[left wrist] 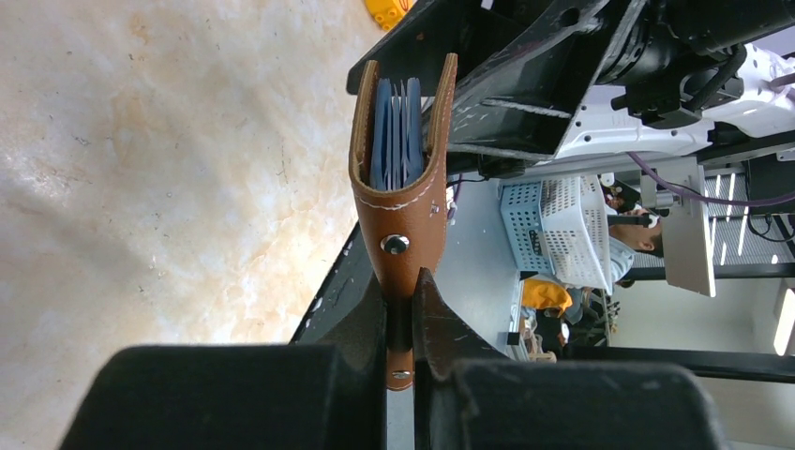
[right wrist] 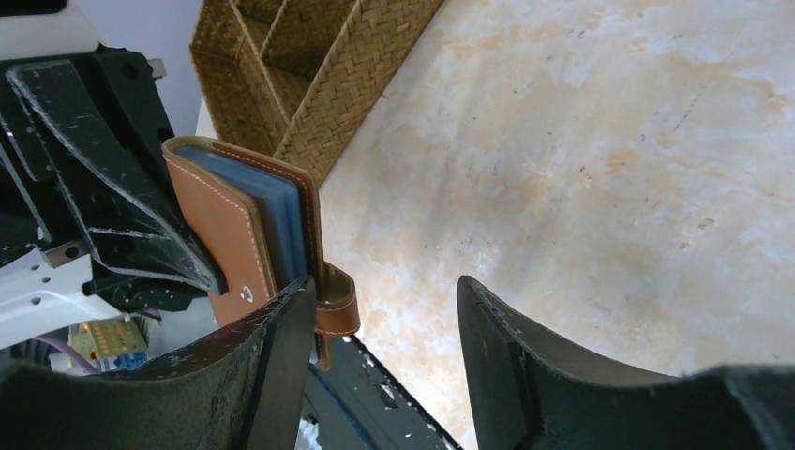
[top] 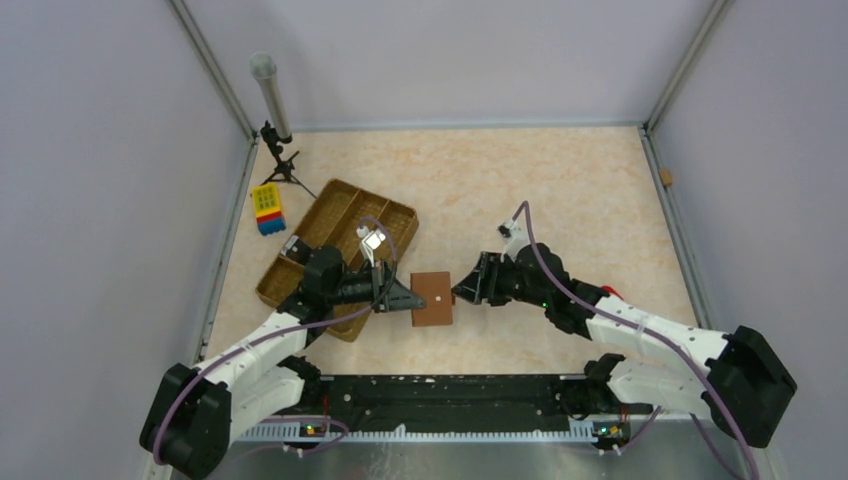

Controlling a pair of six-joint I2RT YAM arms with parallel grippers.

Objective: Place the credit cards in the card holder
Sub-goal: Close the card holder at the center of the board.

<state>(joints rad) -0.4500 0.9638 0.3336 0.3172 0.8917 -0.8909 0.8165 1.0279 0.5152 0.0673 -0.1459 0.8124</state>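
The brown card holder [top: 432, 297] is held up near the table's front middle. My left gripper [top: 405, 298] is shut on its spine side, seen edge-on in the left wrist view [left wrist: 403, 216], with my fingers [left wrist: 361, 328] pinching the spine edge. Several bluish credit cards [left wrist: 394, 131] stand inside the holder, between its two covers. They also show in the right wrist view [right wrist: 274, 208] inside the holder [right wrist: 220, 230]. My right gripper [top: 462, 288] is open at the holder's right edge. In its own view [right wrist: 384, 305] its left finger [right wrist: 281, 347] sits by the strap loop.
A woven brown compartmented tray [top: 345, 215] lies behind my left arm and shows in the right wrist view [right wrist: 309, 56]. A yellow-and-blue block [top: 267, 208] and a small tripod [top: 280, 160] stand at the back left. A black rail [top: 450, 390] runs along the near edge.
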